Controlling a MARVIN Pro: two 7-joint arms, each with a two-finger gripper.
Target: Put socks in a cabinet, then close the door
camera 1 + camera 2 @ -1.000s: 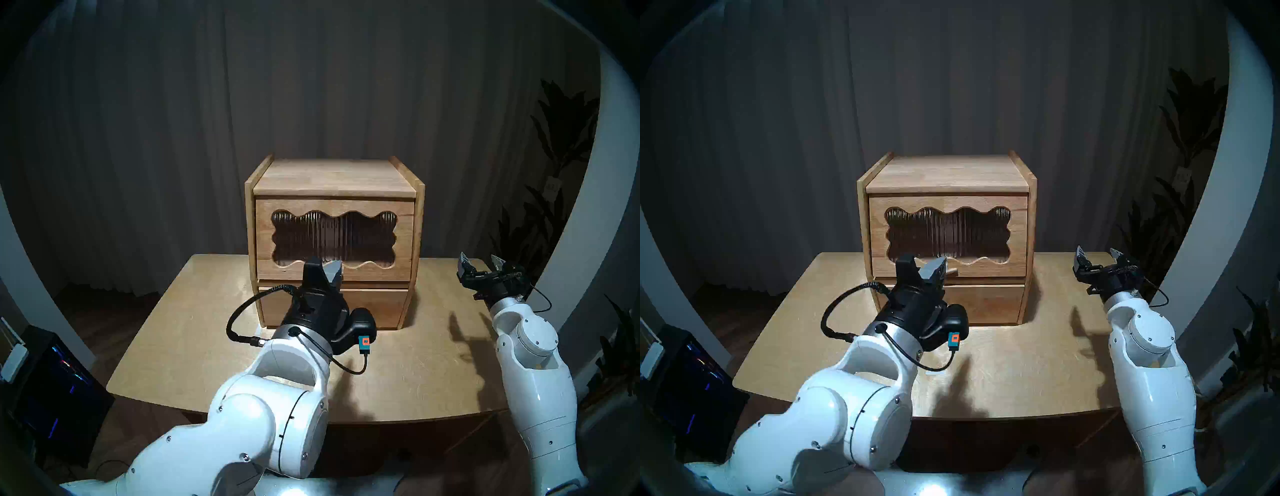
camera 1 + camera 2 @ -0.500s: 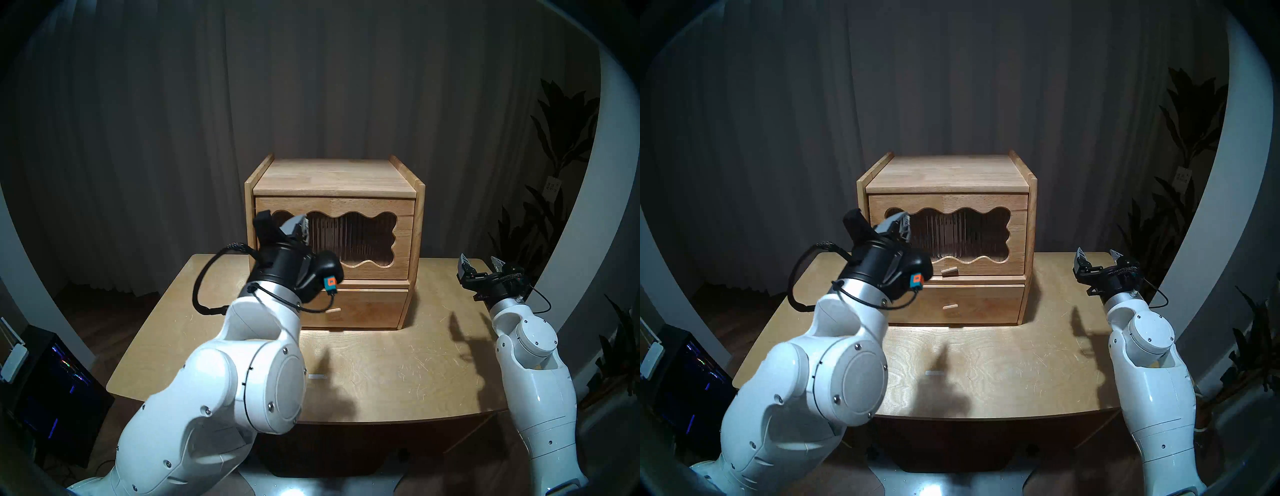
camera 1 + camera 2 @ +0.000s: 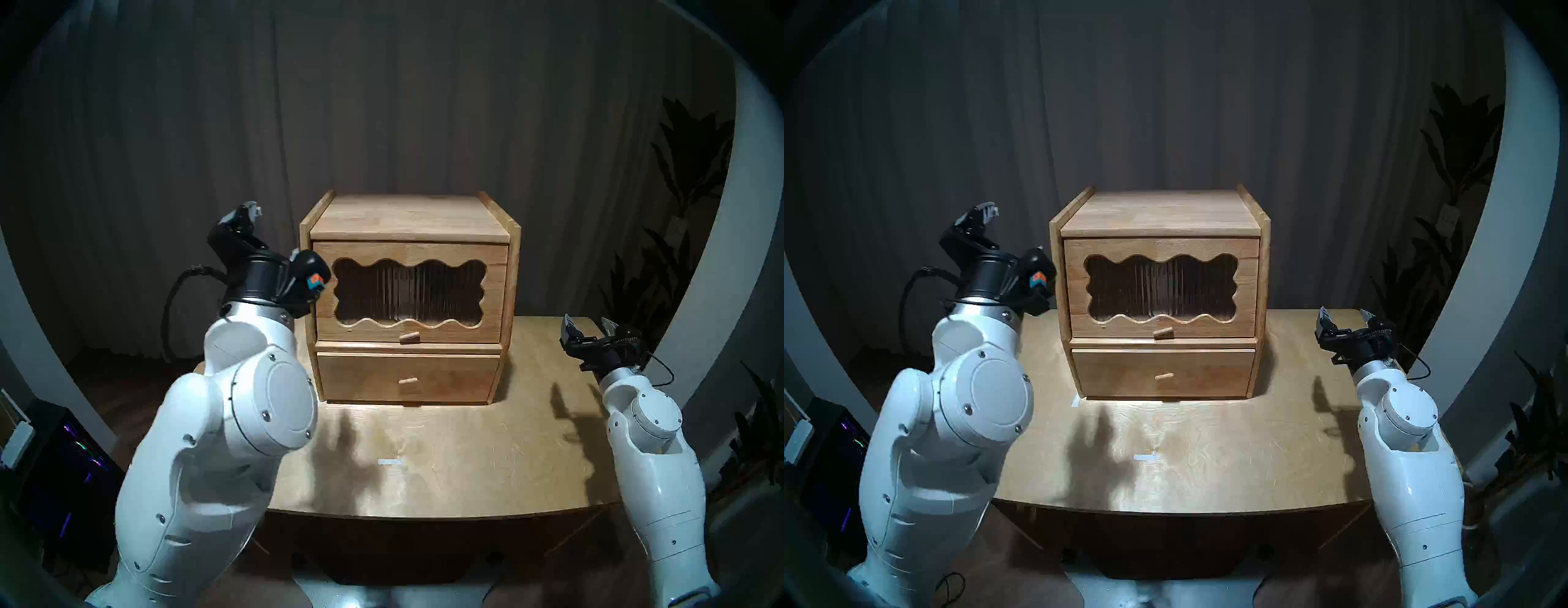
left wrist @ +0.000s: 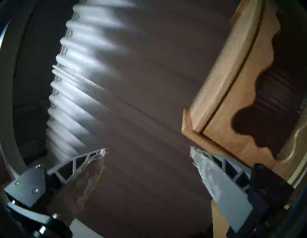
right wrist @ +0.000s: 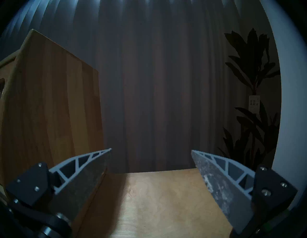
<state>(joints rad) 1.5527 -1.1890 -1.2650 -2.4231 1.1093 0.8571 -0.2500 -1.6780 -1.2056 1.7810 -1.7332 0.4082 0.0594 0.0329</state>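
The light-wood cabinet [image 3: 409, 216] stands at the back middle of the table [image 3: 466, 446]. Its door [image 3: 492, 293], with the wavy ribbed window and a peg handle [image 3: 409, 337], sits flush and shut. The plain drawer front [image 3: 445, 378] below is shut too. No socks are in view. My left gripper [image 3: 242, 214] is open and empty, raised in the air left of the cabinet's top corner; the left wrist view [image 4: 147, 152] shows the cabinet [image 4: 216, 83] to its right. My right gripper [image 3: 587, 322] is open and empty over the table's right back corner, beside the cabinet's side wall [image 5: 49, 108].
A small white tape mark [image 3: 389, 462] lies on the table near the front middle. A dark curtain [image 3: 382, 106] hangs behind. A plant [image 3: 679, 191] stands at the right. A dark box with lit lines [image 3: 63, 467] sits on the floor at the left.
My left gripper has moved away from the door's peg handle, up and to the left, clear of the cabinet. The door now shows fully, shut. The right arm has not moved.
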